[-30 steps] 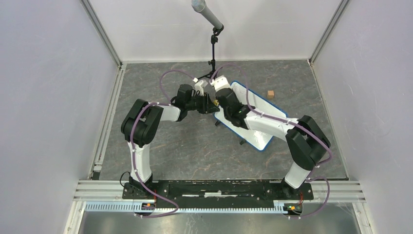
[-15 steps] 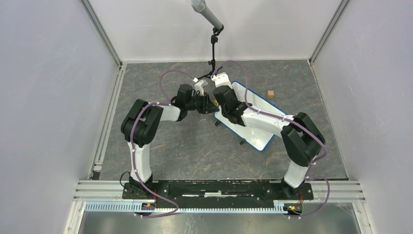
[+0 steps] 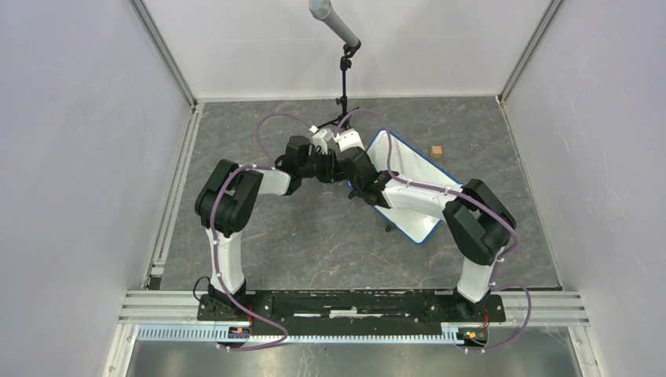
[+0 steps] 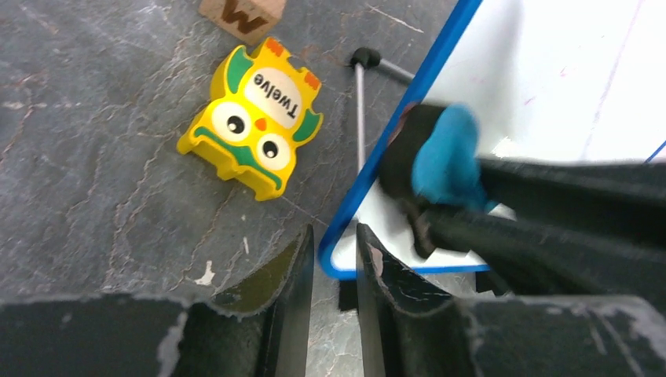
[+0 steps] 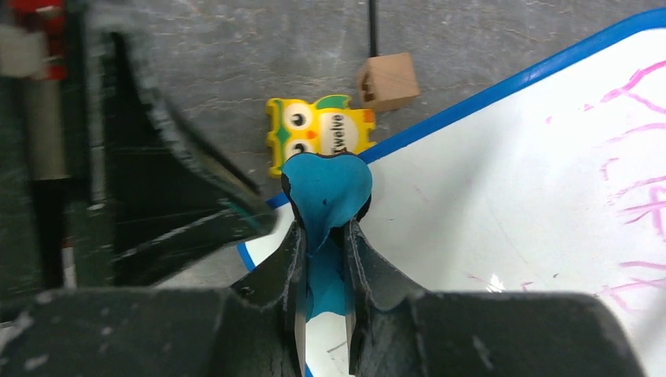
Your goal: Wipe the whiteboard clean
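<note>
Near first: both arms reach in from the near edge of the tabletop (image 3: pixel 298 243) and meet around its middle. The whiteboard (image 5: pixel 510 181) lies flat and skewed, right of the middle, its long side running from the near-right toward the far edge.

The right claw (image 5: pixel 326 228) is clamped on the blue eraser (image 5: pixel 326 184), with the pad sticking out past the tips. We see it over the board's left corner, just inside the blue rim. We judge the grip is set that way so the pad can drag flat across the face.

The left claw (image 4: pixel 335 236) has its jaws narrowly apart, and the board's rimmed corner shows in the gap. We cannot tell if they pinch it. It is likely there to pin the board so it doesn't slide under the wiping.

Pink scribbles (image 5: pixel 628 181) remain on the face away from the eraser, so we judge the erasing is unfinished.

Farther out, just off the board's edge, sit a yellow owl tile (image 4: pixel 255 122) marked "Twelve" and a wooden letter block (image 4: pixel 239 14). Both are close enough for a wide stroke to bump them. A microphone stand (image 3: pixel 344 78) is at the far edge.
</note>
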Motion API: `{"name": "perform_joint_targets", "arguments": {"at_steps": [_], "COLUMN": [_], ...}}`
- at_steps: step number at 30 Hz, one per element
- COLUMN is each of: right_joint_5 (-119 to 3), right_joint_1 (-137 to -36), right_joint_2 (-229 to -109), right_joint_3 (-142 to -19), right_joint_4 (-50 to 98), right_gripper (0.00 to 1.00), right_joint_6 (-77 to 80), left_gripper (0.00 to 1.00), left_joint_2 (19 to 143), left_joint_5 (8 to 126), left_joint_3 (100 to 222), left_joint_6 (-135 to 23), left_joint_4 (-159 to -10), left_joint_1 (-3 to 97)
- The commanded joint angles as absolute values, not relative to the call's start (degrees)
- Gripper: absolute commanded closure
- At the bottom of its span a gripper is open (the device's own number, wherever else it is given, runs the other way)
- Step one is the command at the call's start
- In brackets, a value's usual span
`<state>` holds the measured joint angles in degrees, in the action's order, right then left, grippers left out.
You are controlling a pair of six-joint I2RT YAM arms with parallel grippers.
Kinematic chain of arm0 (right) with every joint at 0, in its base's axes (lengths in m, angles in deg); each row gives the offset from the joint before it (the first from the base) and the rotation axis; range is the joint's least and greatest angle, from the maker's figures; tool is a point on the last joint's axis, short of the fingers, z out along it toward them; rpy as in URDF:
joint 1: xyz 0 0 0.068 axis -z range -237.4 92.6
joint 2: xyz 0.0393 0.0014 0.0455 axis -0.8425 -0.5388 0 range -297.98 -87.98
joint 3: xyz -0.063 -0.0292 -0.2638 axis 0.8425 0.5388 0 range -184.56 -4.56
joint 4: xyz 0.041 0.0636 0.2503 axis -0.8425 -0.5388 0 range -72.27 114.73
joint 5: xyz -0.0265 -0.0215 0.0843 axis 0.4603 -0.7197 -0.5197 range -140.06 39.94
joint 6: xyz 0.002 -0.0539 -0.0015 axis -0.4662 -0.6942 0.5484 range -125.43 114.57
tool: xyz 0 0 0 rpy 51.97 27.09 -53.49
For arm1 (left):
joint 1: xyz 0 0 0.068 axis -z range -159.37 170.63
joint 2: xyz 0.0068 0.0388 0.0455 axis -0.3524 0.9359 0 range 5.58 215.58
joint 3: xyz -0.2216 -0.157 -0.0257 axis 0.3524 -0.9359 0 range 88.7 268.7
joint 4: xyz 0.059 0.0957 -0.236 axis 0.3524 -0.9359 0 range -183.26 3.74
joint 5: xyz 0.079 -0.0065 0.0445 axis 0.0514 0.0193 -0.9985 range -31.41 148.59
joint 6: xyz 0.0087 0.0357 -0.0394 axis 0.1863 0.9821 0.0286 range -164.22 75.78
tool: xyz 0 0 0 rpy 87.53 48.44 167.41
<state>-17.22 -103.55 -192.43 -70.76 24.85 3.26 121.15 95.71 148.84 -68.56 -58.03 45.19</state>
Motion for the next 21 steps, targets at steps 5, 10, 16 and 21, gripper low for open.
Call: {"name": "perform_joint_targets", "arguments": {"at_steps": [5, 10, 16, 21], "right_joint_5": [-10.34, -8.24, -7.29, -11.36], "right_joint_1": [-99.68, -99.68, -99.67, -100.38], "right_joint_2": [-187.62, -187.98, -189.89, -191.77], "right_joint_3": [-76.06, -75.73, -74.05, -71.12], "right_joint_4": [22.71, 22.95, 24.15, 24.28], "right_gripper": [0.86, 0.86, 0.86, 0.86], "right_joint_6": [-4.6, -4.93, -4.95, -2.66], "left_gripper": [0.68, 0.66, 0.6, 0.6], "left_joint_2": [120.81, 120.94, 122.5, 122.45], "left_joint_5": [93.74, 94.74, 96.82, 95.9], "left_joint_3": [149.78, 149.7, 150.82, 150.86], "left_joint_6": [-67.16, -67.54, -69.0, -68.57], "left_joint_4": [-58.98, -58.1, -57.52, -58.4], "left_joint_1": [44.86, 44.81, 44.85, 44.81]}}
